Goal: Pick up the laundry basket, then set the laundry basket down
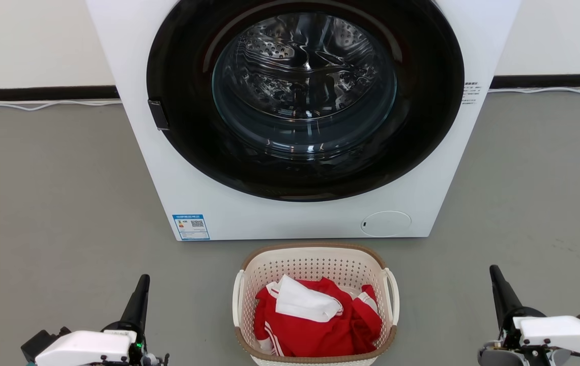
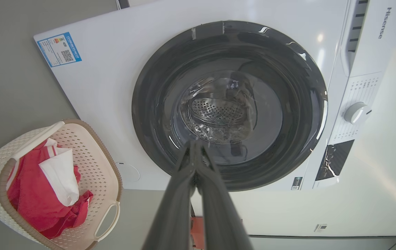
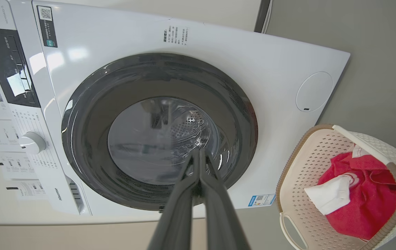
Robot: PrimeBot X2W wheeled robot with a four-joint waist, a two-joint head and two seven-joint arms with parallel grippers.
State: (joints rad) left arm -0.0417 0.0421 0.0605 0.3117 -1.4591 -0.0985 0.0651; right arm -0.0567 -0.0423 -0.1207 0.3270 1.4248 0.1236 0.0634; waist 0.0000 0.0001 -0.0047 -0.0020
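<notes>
Sitting on the grey floor [image 1: 46, 203] at the lower centre of the head view, the laundry basket [image 1: 315, 265] rests just in front of a white washing machine [image 1: 280, 216], whose round dark glass door [image 1: 305, 96] takes up the upper middle of the frame. A red garment [image 1: 315, 333] with white stripes lies crumpled inside the basket, with a white cloth [image 1: 302, 302] on top of it. The left gripper [image 1: 142, 284] stands at the lower left of the frame and the right gripper [image 1: 496, 277] at the lower right, both well apart from the basket, whose white loop handles are untouched. Each claw has its two dark fingers pressed together with nothing between them, tips pointing up the frame toward the machine. From the left wrist camera the basket appears at the lower left, and from the right wrist camera at the lower right, with the joined fingers rising across the door glass
</notes>
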